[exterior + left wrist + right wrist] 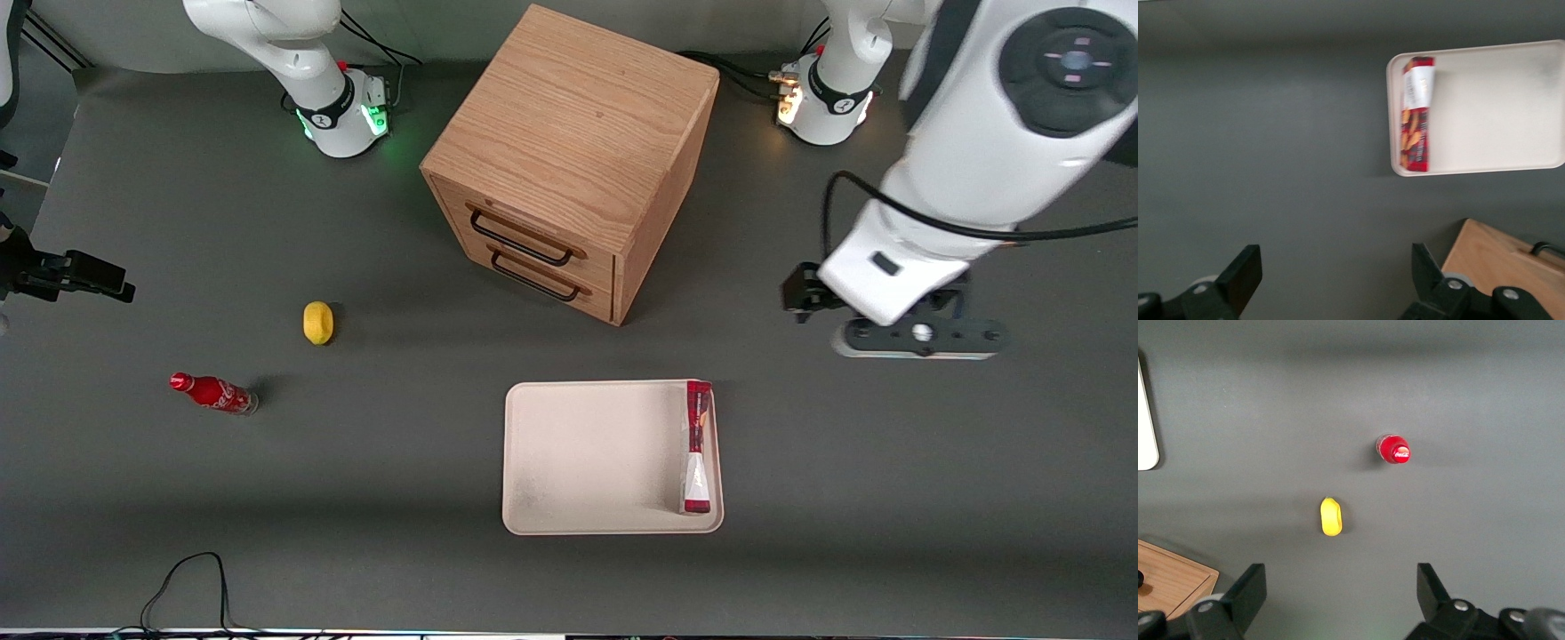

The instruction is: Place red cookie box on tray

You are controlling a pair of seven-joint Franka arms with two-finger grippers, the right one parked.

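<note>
The red cookie box (697, 447), a long, narrow, flat red-and-white cardboard carton, lies inside the large pale cream-pink rectangular tray (587, 462), flat against the rim at the working arm's end. Its long axis runs along the tray's short side, toward and away from the front camera. The gripper (1331, 280) hangs empty above bare worktop (889, 498), fingers spread wide, farther from the front camera than the tray and well apart from it, toward the working arm's end. The placement appears complete; no further grasp seems called for. Count: one cookie box, one tray, one wooden two-drawer cabinet (569, 160), one small red bottle (213, 393), one yellow lemon-shaped object (318, 322).
</note>
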